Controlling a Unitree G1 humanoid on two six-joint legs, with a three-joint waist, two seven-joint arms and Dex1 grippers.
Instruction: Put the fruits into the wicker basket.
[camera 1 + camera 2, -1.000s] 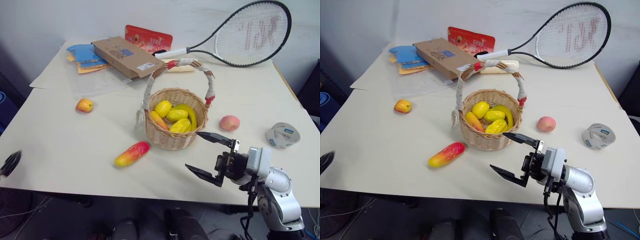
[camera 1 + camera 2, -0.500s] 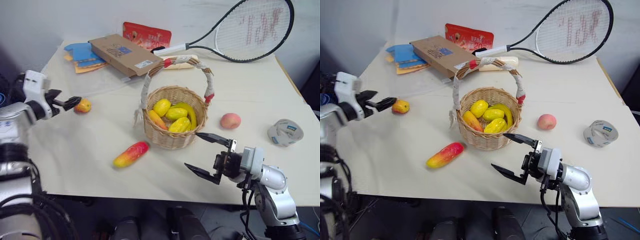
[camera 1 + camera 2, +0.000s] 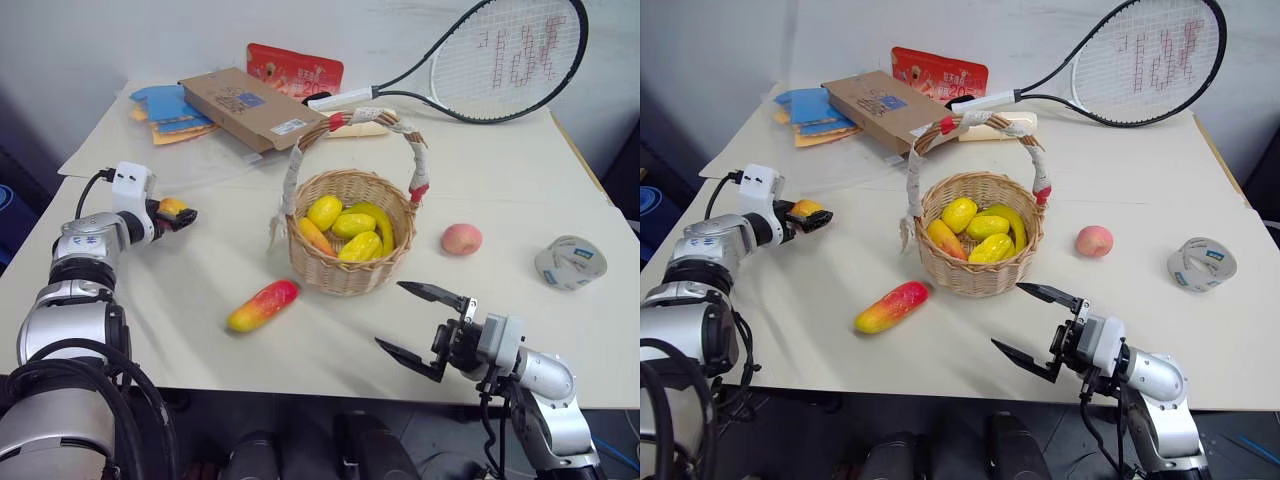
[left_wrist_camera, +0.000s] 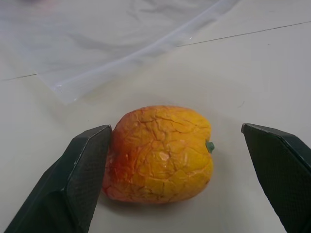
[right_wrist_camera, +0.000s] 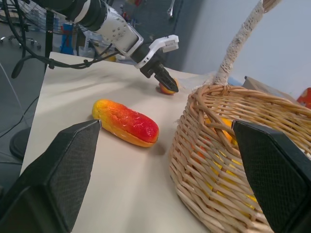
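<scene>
- Cream-coloured bench [image 3: 200, 300] set against a pale wall carries the whole job, and by my reading it stands a little past halfway: several yellow lemon-like fruits [image 3: 350, 232] already lie in the wicker basket [image 3: 350, 262], while three fruits sit outside it.
- Left to do, as I judge: the apple [image 4: 160, 154], the mango [image 3: 263, 306] and the peach [image 3: 461, 239].
- Apple: small, yellow going red on one side, crackled skin, a green stem nub; it rests on the bench well to the left of the basket, beside a clear plastic sheet [image 4: 121, 39].
- Left hand [image 3: 178, 216] is spread wide with its fingers on either side of the apple; one finger sits just beside the skin, the other apart, so nothing is grasped yet.
- Mango: long, red fading to yellow, lying near the basket's front left.
- Peach: round and pink, just right of the basket.
- Basket: round, tan weave, tall arched handle wrapped in white cloth with red bands.
- Right hand [image 3: 420, 325] hangs splayed and empty at the bench's front edge, in front of the basket.
- Farther out: a grey tape roll [image 3: 568, 262], a racket [image 3: 480, 65] and a cardboard box [image 3: 245, 108].
</scene>
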